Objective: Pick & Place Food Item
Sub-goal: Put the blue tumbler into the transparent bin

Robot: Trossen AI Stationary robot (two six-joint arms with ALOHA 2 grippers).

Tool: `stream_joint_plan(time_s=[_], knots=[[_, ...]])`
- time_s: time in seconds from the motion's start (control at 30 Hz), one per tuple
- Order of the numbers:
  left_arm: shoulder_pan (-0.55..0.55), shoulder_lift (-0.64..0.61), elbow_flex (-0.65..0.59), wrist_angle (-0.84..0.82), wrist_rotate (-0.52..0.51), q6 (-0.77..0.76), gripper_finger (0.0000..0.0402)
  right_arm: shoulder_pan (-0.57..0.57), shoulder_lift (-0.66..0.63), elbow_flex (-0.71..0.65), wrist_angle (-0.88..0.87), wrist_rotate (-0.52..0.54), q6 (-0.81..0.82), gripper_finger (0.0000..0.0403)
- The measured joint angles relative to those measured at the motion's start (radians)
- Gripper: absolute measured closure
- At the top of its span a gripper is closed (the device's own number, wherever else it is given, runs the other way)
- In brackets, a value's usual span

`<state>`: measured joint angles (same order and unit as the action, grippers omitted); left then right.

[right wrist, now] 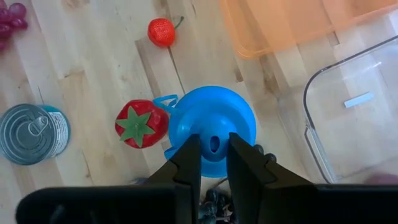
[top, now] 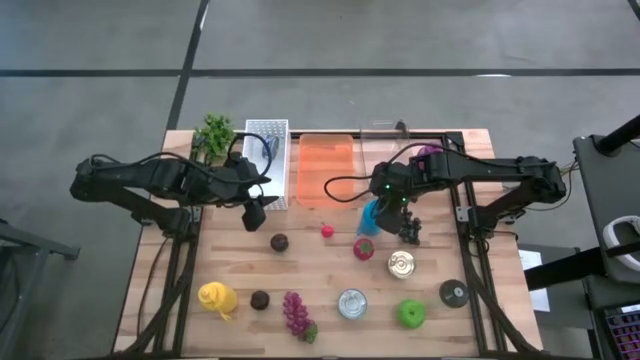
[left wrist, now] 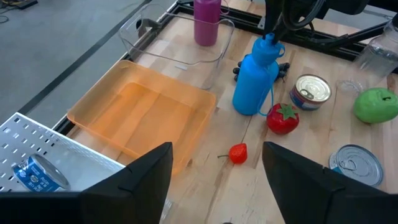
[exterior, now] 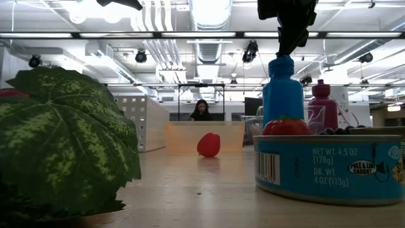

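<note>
A blue squeeze bottle (left wrist: 254, 84) stands a little tilted on the wood table, right of centre, beside a red tomato (left wrist: 282, 118) and dark grapes (top: 409, 230). My right gripper (right wrist: 214, 146) sits on top of it, shut on its cap; it also shows in the high view (top: 385, 200) and the low view (exterior: 288, 38). My left gripper (left wrist: 217, 162) hangs open above the table's left half, near a white rack (top: 266, 160), with nothing between its fingers. A small red strawberry (left wrist: 238, 153) lies between the two arms. My right gripper pinches the blue bottle's narrow cap (right wrist: 214, 144) between its two fingers, at the very top of the bottle. The fingers (right wrist: 189, 158) come from above, pointing steeply down. The bottle leans slightly below them, its base (left wrist: 245, 111) on the table.
An orange tray (top: 326, 168) and a clear bin (left wrist: 177, 46) with a magenta bottle (left wrist: 206, 22) beside it stand at the far edge. Two cans (top: 401, 264) (top: 352, 303), a green apple (top: 410, 313), purple grapes (top: 296, 312) and a yellow bottle (top: 218, 298) lie nearer the front.
</note>
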<state>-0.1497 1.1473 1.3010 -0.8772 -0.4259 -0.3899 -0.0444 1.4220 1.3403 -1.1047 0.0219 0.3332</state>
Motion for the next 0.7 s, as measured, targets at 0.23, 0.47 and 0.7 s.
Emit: stream_joint_plan(time_s=[0.23,0.47,0.7], knots=[[0.0,0.0,0.0,-0.008,0.0,0.0,0.014,0.0,-0.018,0.012,0.0,-0.008,0.0,0.0353],[0.0,0.0,0.0,-0.012,0.0,0.0,0.0145,0.0,-0.026,0.069,0.0,-0.006,0.003,0.0353],[0.0,0.0,0.0,-0.012,0.0,0.0,0.0159,-0.016,-0.027,0.169,-0.023,0.004,0.004,0.0353]])
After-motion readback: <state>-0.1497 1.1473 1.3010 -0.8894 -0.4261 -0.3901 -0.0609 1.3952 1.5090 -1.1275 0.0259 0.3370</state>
